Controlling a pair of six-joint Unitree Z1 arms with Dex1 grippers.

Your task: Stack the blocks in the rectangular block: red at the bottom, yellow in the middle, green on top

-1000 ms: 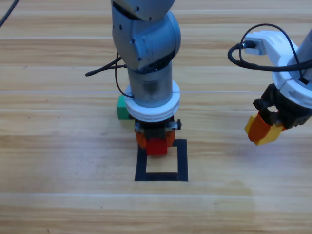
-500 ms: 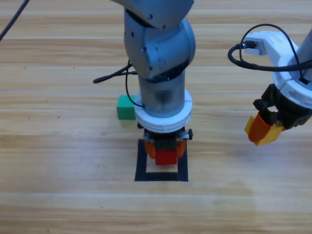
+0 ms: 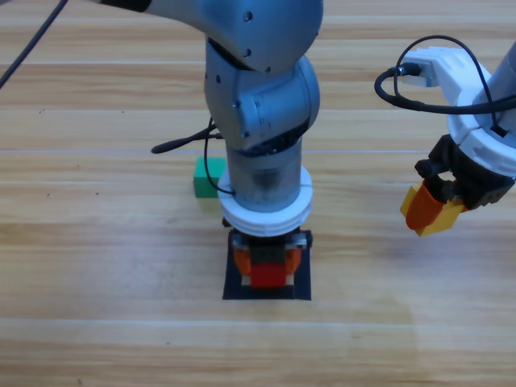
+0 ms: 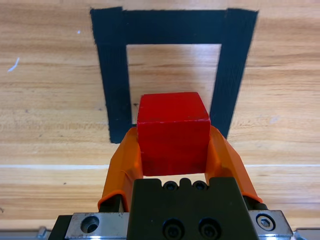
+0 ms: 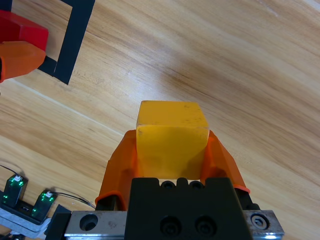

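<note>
Gripping red cube (image 4: 172, 130) over black tape square (image 4: 115, 75), left fingers (image 4: 125, 160)

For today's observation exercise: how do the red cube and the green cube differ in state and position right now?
The red cube is clamped in the left gripper over the black tape square; the green cube sits free on the table, outside the square. The left arm partly hides the green cube, and its gripper partly hides the red one. Both look alike in size.

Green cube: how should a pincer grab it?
Grip the green cube by two opposite flat sides, coming straight down from above. It sits flat on the table, its top bare. The left arm's grey body stands close on its right, so its near and far faces look easier to reach. Both pincers are full now, so one must let go first.
</note>
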